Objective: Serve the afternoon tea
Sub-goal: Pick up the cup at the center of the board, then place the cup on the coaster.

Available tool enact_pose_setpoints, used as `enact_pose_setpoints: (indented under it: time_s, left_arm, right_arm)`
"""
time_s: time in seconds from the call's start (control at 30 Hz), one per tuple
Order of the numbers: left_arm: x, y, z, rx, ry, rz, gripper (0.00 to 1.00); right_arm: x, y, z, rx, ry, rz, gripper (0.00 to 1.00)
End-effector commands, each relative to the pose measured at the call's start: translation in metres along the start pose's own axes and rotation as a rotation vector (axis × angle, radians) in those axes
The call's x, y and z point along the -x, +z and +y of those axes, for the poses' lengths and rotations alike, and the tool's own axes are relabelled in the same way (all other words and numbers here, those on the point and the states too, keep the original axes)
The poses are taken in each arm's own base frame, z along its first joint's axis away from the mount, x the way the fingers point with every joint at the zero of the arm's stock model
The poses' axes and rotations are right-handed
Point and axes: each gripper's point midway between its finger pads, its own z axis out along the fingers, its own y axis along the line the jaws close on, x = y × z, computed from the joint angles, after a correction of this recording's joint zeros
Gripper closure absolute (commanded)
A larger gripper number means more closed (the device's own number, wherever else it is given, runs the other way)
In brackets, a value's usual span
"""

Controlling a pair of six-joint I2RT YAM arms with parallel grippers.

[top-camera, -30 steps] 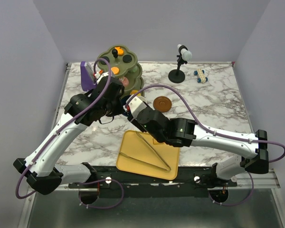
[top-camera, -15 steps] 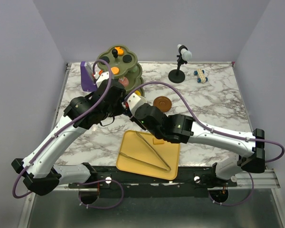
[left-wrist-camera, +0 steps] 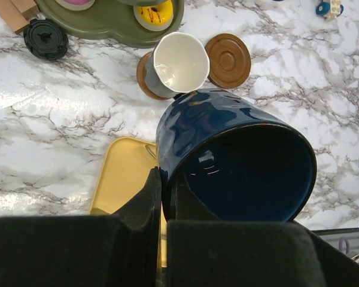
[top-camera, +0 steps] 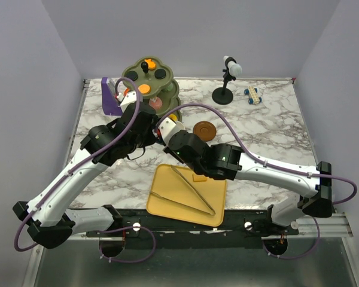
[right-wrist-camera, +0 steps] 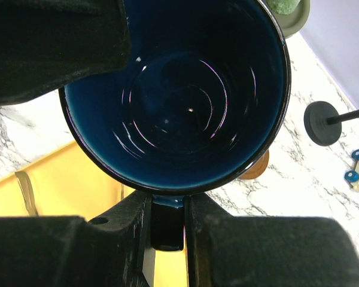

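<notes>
The dark-blue mug (left-wrist-camera: 236, 161), glazed, rigid, breakable and judged fairly heavy and slippery, is held above the desk (left-wrist-camera: 60, 119) near the bare coaster (left-wrist-camera: 227, 60), its wall pinched by the closed left pincer (left-wrist-camera: 166, 186) and its handle, the surer hold, clamped by the right pincer (right-wrist-camera: 166, 216).
</notes>
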Motion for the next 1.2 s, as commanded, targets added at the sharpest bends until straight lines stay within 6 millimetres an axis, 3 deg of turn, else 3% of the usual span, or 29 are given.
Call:
enact_pose_setpoints:
  time_s: [0.0, 0.1, 0.43, 0.57, 0.9, 1.17]
  left_arm:
    - [-0.003, -0.027, -0.03, -0.211, 0.03, 0.004, 0.9]
    - [0.002, -0.028, -0.031, -0.233, 0.017, -0.033, 0.71]
    - [0.016, -0.032, -0.032, -0.256, -0.03, -0.106, 0.28]
    - [0.021, -0.032, -0.031, -0.242, -0.044, -0.129, 0.02]
    - [0.047, -0.04, -0.024, -0.194, -0.064, -0.224, 0.01]
    - [0.08, -0.076, 0.016, -0.152, -0.124, -0.421, 0.01]
  right_arm:
    - [0.019, 0.003, -0.011, -0.024, 0.064, -0.081, 1.0]
    - [0.022, -0.008, -0.013, 0.006, 0.072, -0.135, 1.0]
    - [0.017, -0.023, -0.022, 0.016, 0.077, -0.151, 1.0]
    - [0.011, -0.028, -0.025, 0.01, 0.081, -0.151, 1.0]
    - [0.004, -0.049, -0.042, -0.014, 0.121, -0.164, 1.0]
    - [-0.017, -0.063, -0.067, -0.121, 0.159, -0.139, 1.0]
